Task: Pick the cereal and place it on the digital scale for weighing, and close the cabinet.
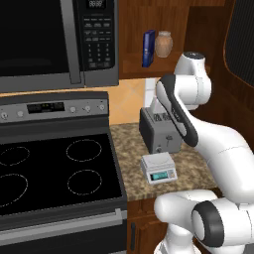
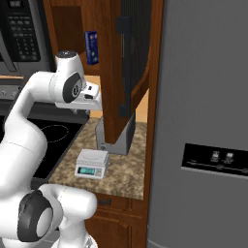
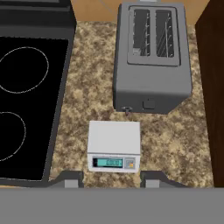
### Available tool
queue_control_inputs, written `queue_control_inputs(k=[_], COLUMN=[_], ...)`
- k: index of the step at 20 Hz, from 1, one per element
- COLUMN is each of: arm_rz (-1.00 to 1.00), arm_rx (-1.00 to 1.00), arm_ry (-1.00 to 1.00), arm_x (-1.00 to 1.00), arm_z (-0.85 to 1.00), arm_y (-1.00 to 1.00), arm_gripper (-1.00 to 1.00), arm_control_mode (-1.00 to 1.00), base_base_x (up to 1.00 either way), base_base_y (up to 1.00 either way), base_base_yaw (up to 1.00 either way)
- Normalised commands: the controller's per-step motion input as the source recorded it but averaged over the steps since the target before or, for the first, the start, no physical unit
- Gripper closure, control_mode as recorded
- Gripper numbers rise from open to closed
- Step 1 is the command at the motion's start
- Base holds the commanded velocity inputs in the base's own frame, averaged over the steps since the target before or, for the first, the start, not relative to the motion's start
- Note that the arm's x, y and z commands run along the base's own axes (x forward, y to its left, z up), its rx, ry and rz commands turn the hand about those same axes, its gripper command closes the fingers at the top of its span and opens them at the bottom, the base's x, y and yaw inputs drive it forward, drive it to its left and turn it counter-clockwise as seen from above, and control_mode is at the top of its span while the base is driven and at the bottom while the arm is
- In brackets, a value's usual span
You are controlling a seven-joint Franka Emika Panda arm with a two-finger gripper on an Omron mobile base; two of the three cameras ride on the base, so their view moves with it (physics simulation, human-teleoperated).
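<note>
My fingers [image 3: 73,179] stand apart, holding nothing, above the digital scale [image 3: 114,145]; the cereal [image 1: 148,48] sits far up in the cabinet [image 2: 127,68].

The countertop [image 3: 87,100] is speckled brown granite with a mottled, stony look. The toaster [image 3: 151,83] has a matt grey metal-looking shell. The digital scale [image 3: 114,136] looks like smooth pale plastic. The cabinet [image 2: 110,58] is brown wood, the stovetop [image 1: 54,173] glossy black glass.
</note>
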Motion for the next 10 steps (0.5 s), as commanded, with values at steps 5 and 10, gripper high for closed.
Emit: queue_control_inputs(k=[5,10], arm_rz=[0.01,0.0], arm_rx=[-0.02,0.0], arm_ry=[-0.08,-0.2], arm_x=[-0.21,-0.2], arm_z=[0.02,0.44], arm_y=[0.15,0.22], arm_gripper=[-1.0,-1.0], arm_control_mode=[-1.0,-1.0], base_base_x=[0.0,0.0], base_base_y=[0.0,0.0], base_base_yaw=[0.0,0.0])
